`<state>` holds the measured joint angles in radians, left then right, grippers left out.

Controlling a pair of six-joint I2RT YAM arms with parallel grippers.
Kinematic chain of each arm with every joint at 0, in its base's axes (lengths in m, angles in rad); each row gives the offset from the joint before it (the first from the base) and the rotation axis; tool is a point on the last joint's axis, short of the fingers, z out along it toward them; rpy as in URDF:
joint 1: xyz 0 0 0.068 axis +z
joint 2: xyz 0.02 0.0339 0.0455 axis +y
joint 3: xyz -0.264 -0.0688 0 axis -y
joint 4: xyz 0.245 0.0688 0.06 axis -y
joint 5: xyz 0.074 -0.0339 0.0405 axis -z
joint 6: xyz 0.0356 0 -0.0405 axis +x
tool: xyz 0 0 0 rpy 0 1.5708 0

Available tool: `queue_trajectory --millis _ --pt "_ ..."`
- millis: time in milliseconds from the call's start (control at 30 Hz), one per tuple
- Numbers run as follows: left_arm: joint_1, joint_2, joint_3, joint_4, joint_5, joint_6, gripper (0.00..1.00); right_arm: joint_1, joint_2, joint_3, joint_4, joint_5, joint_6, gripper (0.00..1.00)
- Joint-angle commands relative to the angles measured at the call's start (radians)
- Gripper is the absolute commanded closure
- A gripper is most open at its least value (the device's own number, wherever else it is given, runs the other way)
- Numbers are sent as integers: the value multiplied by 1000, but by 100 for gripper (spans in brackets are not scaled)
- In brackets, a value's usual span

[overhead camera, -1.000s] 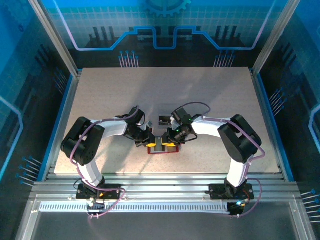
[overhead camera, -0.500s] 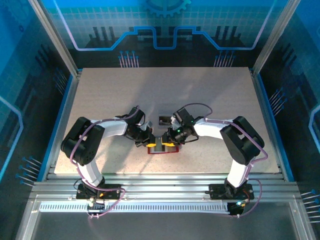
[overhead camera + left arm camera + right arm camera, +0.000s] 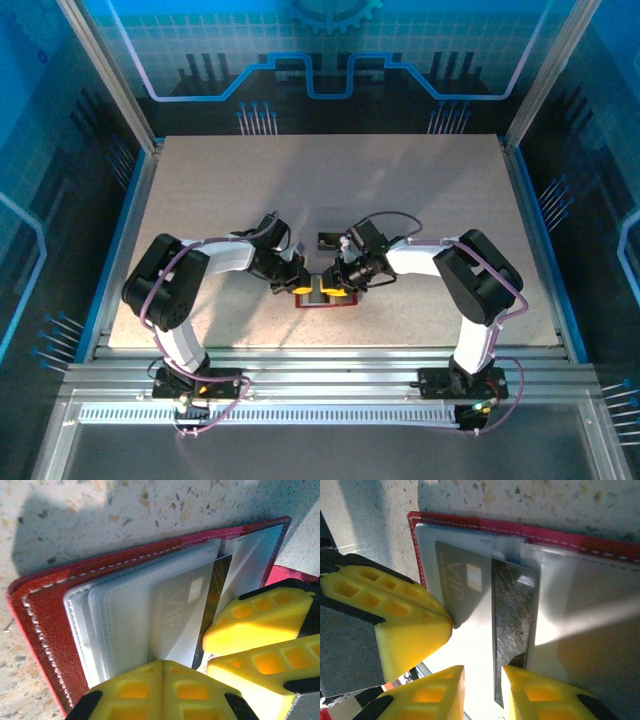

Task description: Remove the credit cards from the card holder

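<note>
- Card holder (image 3: 45, 610), red with white stitching, lies open on the speckled table (image 3: 200, 200), near the middle of its front half, between the two grippers. We see its grey inside and a stack of clear sleeves (image 3: 120, 620).
- Of the credit cards, the grey card (image 3: 457, 595) on the left reads "VIP" in pale letters beside a small chip square, and it sits tucked into a sleeve. The dark card (image 3: 512, 610) just to its right is glossy and scratched, and we cannot read anything on it. It sticks out of the holder toward the right wrist camera.
- Left gripper (image 3: 162, 672): its yellow fingers are pressed together on themselves. Their tips bear down on the sleeves of the holder's left half, right at the grey card's near edge.
- Right gripper (image 3: 484, 672): its yellow fingers stand a little apart, with the dark card's near end in the gap and up against one finger. They do not pinch it yet.
- From above, the two sets of fingers nearly meet over the holder and cover much of it.
- Beyond the grippers a small dark item (image 3: 328, 240) lies on the table, apart from the holder and too small for us to identify.
- Aluminium rails (image 3: 320, 365) run along the near edge, and blue panels (image 3: 320, 60) stand around the table.
</note>
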<state>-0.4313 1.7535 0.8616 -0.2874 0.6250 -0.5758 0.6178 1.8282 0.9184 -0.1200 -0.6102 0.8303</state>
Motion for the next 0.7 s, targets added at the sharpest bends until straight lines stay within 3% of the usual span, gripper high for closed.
queue_trajectory --millis 0,400,667 --pt "-7 3 11 -62 -39 13 100 5 23 22 -78 46 -31 74" --pt "-7 -9 8 -63 -41 9 100 4 3 46 -123 93 -51 73" --pt "-7 -10 8 -78 -63 17 100 1 -37 18 -66 61 -22 73"
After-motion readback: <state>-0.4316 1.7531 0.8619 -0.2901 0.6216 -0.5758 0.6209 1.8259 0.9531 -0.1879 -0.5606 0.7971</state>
